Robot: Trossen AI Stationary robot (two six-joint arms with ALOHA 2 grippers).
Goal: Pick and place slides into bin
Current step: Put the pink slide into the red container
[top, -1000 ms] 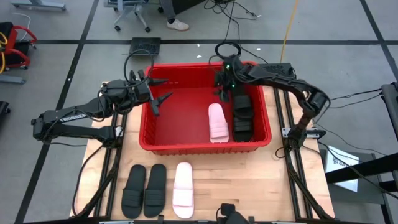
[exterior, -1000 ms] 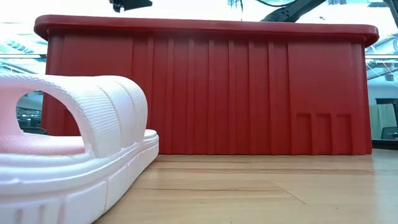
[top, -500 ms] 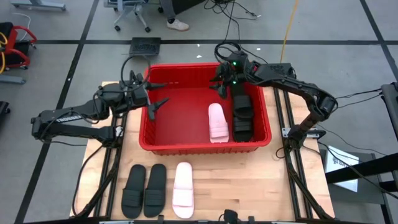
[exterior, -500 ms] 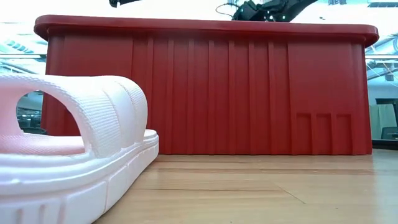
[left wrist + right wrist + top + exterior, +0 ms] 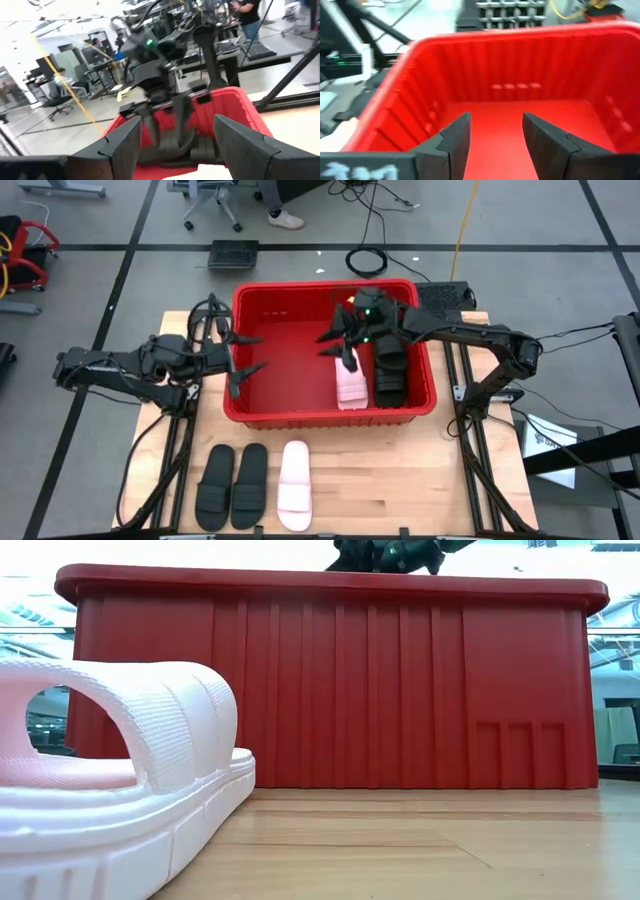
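right pincer [image 5: 335,346], released and empty, has swung from the bin's [image 5: 300,414] far corner to mid-bin; left pincer [image 5: 240,357], released, has retreated to the rim. three slides [image 5: 251,484] remain on desk [image 5: 420,480].

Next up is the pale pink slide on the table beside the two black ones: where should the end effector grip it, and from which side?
Take the pale pink foam slide by its wide arched strap, coming straight down: it lies sole-down, and the strap stands clear of the footbed.

Likely lab — office chairs [image 5: 57,102]; floor cables [image 5: 365,260]
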